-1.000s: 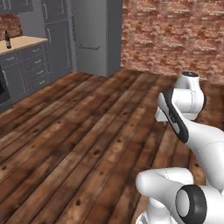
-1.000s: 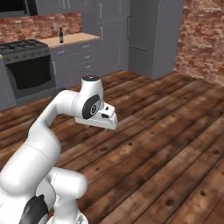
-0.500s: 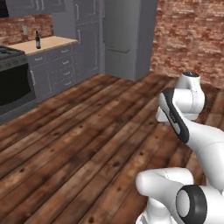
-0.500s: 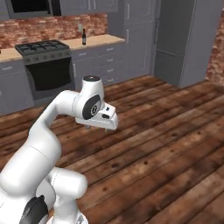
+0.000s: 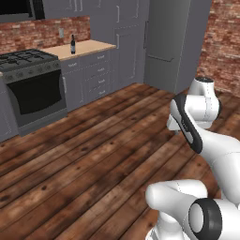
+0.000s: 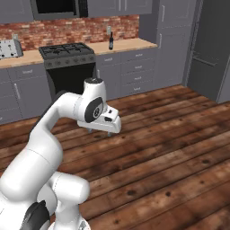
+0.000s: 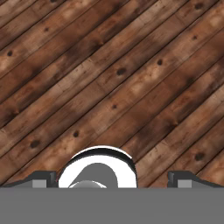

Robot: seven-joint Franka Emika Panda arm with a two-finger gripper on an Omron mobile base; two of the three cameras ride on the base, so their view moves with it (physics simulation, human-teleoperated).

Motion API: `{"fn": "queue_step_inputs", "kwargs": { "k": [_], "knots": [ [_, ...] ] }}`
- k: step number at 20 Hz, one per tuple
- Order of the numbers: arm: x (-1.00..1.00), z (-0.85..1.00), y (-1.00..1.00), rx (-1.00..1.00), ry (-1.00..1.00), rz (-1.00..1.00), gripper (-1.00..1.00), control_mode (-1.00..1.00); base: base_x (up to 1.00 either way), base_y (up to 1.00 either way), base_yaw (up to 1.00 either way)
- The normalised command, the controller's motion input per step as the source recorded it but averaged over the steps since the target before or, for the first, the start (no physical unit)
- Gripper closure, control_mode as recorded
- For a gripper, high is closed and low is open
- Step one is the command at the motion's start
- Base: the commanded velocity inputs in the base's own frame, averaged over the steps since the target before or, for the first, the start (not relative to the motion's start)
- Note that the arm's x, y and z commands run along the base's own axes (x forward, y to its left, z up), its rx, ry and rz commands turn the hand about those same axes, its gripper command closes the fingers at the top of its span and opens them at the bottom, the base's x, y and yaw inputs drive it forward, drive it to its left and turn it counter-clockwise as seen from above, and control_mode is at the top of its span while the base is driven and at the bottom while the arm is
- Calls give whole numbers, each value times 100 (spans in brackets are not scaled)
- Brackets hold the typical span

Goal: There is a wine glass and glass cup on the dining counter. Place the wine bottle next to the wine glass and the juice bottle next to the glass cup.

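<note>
The white arm rises from the base, bends at its elbow and folds back low in front of the body; the gripper (image 7: pixel 112 180) points straight down, its jaws spread wide apart and holding nothing

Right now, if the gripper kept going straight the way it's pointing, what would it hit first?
The gripper, jaws open and empty, points down at the wooden floor. Nothing shows between the fingertips and the planks, so it would likely meet the bare floor first; how far off that is cannot be judged.
</note>
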Motion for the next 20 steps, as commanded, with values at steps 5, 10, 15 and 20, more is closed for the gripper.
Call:
{"fn": "queue_step_inputs", "kwargs": {
  "k": [5,10,15,20],
  "knots": [
    [0,0,0,0,0,0,-100,100,89,4,14],
    [0,0,0,0,0,0,-100,100,89,5,9],
    [0,0,0,0,0,0,-100,100,93,9,4],
    [0,0,0,0,0,0,-100,100,93,11,7]
  ]
}}
